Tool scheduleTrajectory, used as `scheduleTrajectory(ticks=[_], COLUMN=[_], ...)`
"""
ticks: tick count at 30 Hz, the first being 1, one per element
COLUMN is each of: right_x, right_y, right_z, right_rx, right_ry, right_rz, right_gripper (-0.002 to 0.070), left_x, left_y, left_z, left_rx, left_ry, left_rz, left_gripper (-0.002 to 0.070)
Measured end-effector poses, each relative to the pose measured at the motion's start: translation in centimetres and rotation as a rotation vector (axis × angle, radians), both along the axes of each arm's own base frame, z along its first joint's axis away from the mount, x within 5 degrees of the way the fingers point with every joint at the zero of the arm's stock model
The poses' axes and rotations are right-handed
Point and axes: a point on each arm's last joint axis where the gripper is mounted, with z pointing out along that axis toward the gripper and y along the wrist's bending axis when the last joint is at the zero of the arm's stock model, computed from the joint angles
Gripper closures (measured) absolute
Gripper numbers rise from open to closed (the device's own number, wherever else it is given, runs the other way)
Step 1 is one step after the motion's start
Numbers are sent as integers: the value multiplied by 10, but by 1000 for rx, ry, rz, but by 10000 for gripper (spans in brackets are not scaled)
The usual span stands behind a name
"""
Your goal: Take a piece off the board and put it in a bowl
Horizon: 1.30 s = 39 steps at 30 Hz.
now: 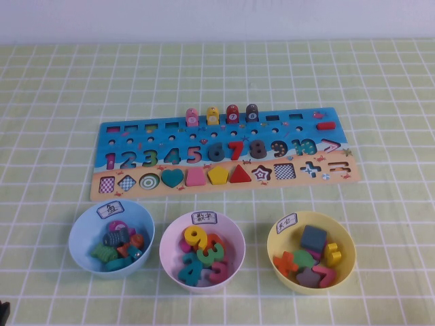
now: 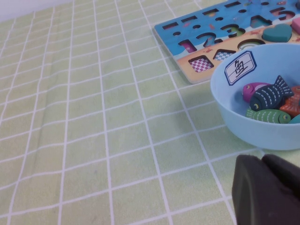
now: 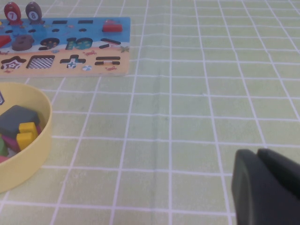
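The green checked tablecloth (image 1: 54, 102) carries everything, and neither arm reaches into the high view. The board (image 1: 217, 153) lies flat across the middle, a few of its numbers and several shape pieces seated in its slots. Below it stand three bowls in a row: the light blue bowl (image 1: 111, 236) with fish, the pink bowl (image 1: 202, 249) with numbers, and the pale yellow bowl (image 1: 310, 250) on the right, already holding a handful of shape pieces.

The pink piece (image 1: 196, 176) sits in its slot on the tan strip, between the teal heart (image 1: 172, 178) and the yellow pentagon (image 1: 218, 175), so by my reading nothing of this task is done (the lift, the carry and the drop all remain).

The left gripper (image 2: 262, 187) hangs low beside the blue bowl, fingers pressed together and empty. The right gripper (image 3: 262, 187) hovers near the yellow bowl; its fingers appear closed too, though little of them shows.
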Motion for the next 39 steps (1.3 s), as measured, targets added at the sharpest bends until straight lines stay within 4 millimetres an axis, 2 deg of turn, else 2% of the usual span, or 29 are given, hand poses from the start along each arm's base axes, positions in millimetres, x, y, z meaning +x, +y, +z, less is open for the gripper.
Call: scheduleTrajectory(ticks=[11,20,29,36,39], right_x=[0,0,0,0,0], right_y=[0,0,0,0,0], right_z=[0,0,0,0,0], right_rx=[0,0,0,0,0], right_ry=[0,0,0,0,0], right_rz=[0,0,0,0,0], right_gripper=[694,694,694,694,694], left_x=[1,2,4,3,2], left_y=[0,-2,-3,0,2], left_z=[3,8,23,40,46], left_rx=[-11,-86,-616,-865,-907], left_ry=[-38,-81,-167,-311,-380], left_rz=[-1,5,73,69,56], left_gripper=[680,680,680,680,680])
